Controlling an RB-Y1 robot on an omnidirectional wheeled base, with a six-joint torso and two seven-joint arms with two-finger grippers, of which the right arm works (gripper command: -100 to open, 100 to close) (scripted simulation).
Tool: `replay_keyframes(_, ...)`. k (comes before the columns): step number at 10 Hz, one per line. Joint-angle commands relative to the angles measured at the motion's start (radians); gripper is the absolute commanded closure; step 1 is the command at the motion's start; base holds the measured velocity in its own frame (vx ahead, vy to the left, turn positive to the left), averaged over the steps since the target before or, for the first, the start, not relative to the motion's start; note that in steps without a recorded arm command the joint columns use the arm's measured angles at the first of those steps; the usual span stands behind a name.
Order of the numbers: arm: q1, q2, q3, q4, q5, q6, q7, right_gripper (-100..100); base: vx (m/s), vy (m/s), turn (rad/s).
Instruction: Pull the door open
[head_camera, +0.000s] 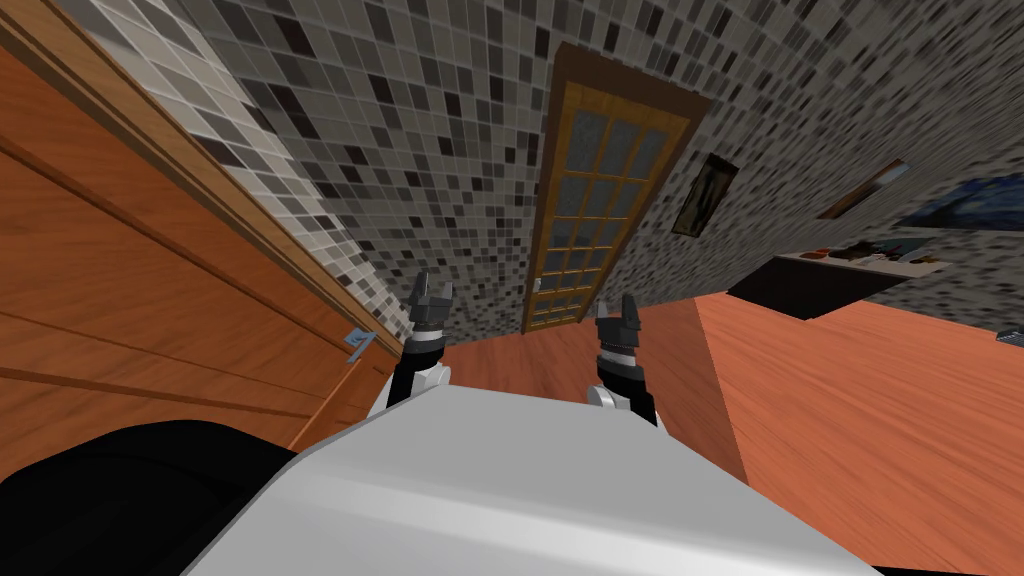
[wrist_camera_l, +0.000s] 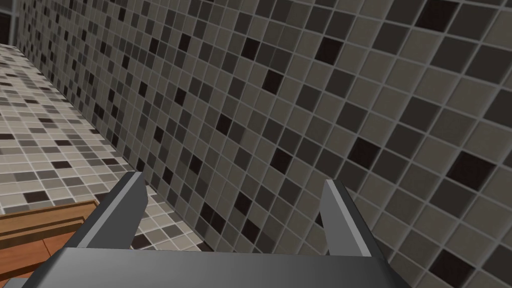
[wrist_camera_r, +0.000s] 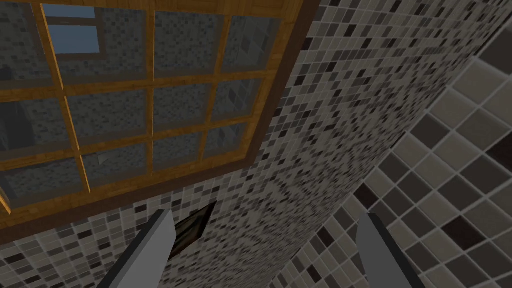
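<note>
A broad brown wooden door (head_camera: 150, 290) fills the near left of the head view, with a small blue-grey lever handle (head_camera: 358, 343) by its edge. My left gripper (head_camera: 432, 290) is raised just right of that handle and apart from it, fingers open and empty. The left wrist view has the left gripper (wrist_camera_l: 235, 184) facing a tiled wall, with wooden trim (wrist_camera_l: 45, 220) beside one finger. A second, glazed wooden door (head_camera: 600, 200) stands shut in the far tiled wall. My right gripper (head_camera: 615, 310) is open and empty; the right gripper (wrist_camera_r: 266, 219) faces that glazed door (wrist_camera_r: 125, 110).
A dark low cabinet (head_camera: 800, 285) with small items on top stands at the right wall. A framed picture (head_camera: 705, 195) hangs right of the glazed door. Reddish wooden floor (head_camera: 860, 420) stretches ahead and to the right.
</note>
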Motion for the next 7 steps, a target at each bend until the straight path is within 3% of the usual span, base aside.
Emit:
replay_keyframes(1,-0.013,-0.005,-0.006,0.034,0.011,-0.01,0.024,-100,0.094,-0.002,0.012)
replay_keyframes(7,-0.06,-0.023,-0.024,0.179,0.061,-0.054,0.122,-100,0.082,-0.001,0.014)
